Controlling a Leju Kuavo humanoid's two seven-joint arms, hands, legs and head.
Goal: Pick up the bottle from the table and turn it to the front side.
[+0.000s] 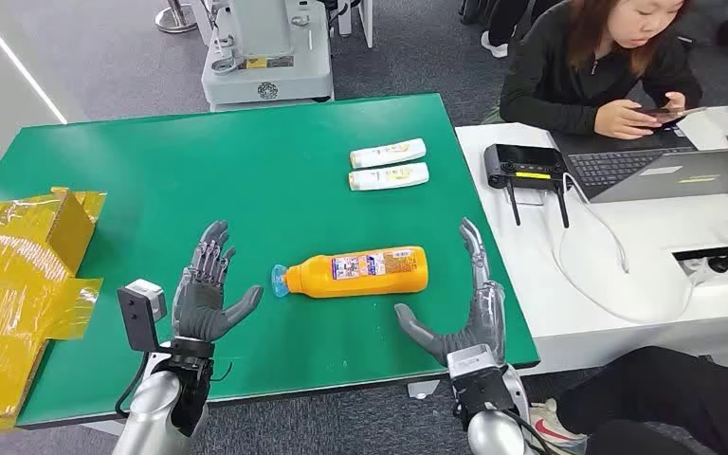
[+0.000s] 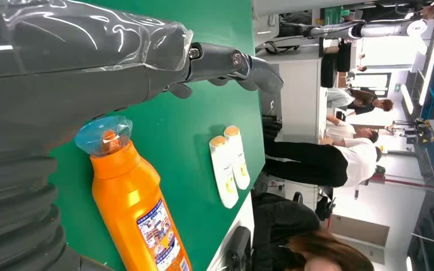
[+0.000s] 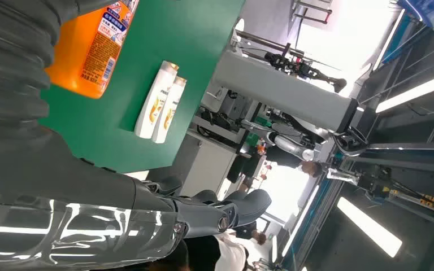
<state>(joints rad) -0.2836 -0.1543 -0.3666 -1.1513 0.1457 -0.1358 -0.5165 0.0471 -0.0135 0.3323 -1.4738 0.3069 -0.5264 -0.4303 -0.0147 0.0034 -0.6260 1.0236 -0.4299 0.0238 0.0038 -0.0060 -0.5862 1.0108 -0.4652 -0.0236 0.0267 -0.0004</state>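
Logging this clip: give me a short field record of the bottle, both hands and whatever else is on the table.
bottle: orange bottle lying on its side on the green table, blue cap toward the left hand, label up
left hand: left hand open, beside the cap, not touching
right hand: right hand open, near the bottle's base, apart from it
other items: two white bottles lying side by side; yellow box at the table's left edge
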